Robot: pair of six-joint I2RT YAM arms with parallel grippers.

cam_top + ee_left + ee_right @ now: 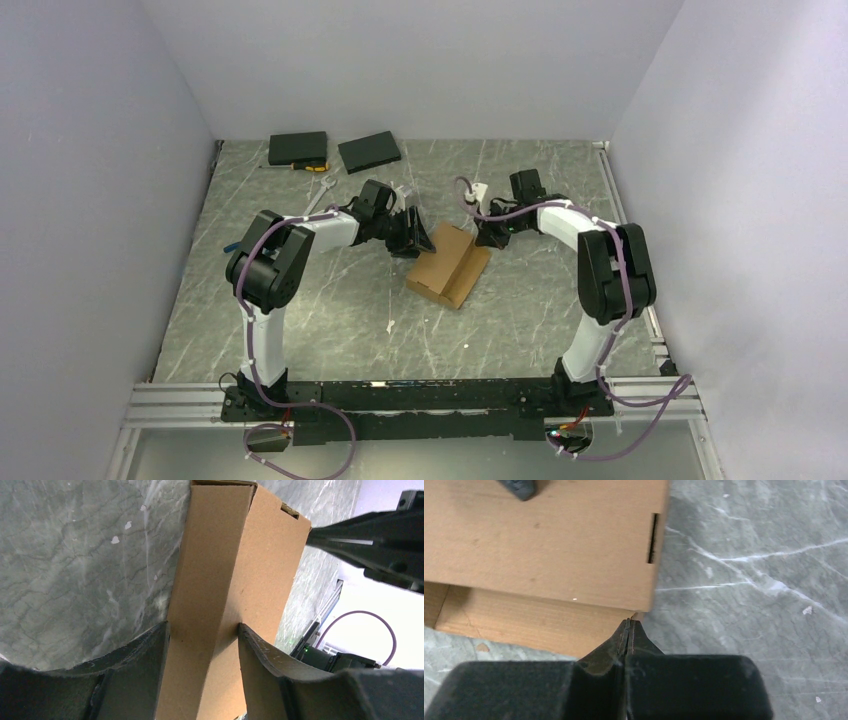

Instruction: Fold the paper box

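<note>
Centre frame, the paper box (449,265), plain brown corrugated cardboard, lies partly folded on the grey marbled table (330,300), with open surface on every side. The left jaws, half spread, clamp a raised fold from both sides. The right jaws, pressed fully together, touch the box's corner near a cut slot (652,537). Two black slabs (298,149) lie close together, upper left.

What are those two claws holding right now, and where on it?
The left gripper clamps the cardboard box across its raised folded panel. The right gripper is shut at the box's corner, seemingly holding nothing.
</note>
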